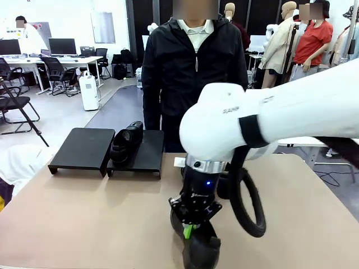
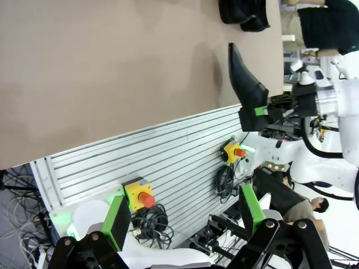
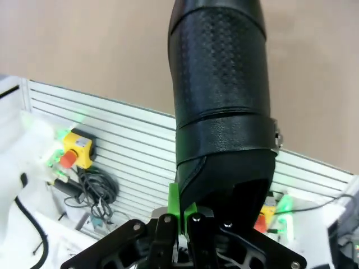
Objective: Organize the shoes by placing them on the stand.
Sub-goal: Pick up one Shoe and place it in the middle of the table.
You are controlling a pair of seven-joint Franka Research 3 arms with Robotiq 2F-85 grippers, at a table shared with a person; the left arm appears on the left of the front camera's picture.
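**A:** How far along is the tidying?

**B:** The first shoe (image 1: 126,143) sits on the stand (image 1: 84,147). It is on the right-hand platform, along the edge that meets the left-hand one. The left platform has nothing on it.

**A:** And the robot?

**B:** The right gripper (image 1: 189,231) has its fingers clamped on the heel rim of a second shoe (image 1: 202,252). That shoe is well short of the stand, on the robot's side and somewhat to the right. In the right wrist view it hangs with its toe pointing away from the gripper, out over the table (image 1: 84,224). Whether any part of it touches the table, the pictures do not show.

**A:** What about the other arm?

**B:** The left gripper (image 2: 185,218) has its fingers wide apart and holds nothing. It is far back from the stand, past the table's near edge.

**A:** So which step is this?

**B:** It looks like the shoe is gripped but not yet delivered. The next move would lower it to the table short of the stand and bring the sole level. The free strip of the right platform beside the first shoe looks a likely spot for later, though narrow, so the robot must not nudge that shoe. A person (image 1: 193,61) stands just behind the stand, so the approach should stop short of them.
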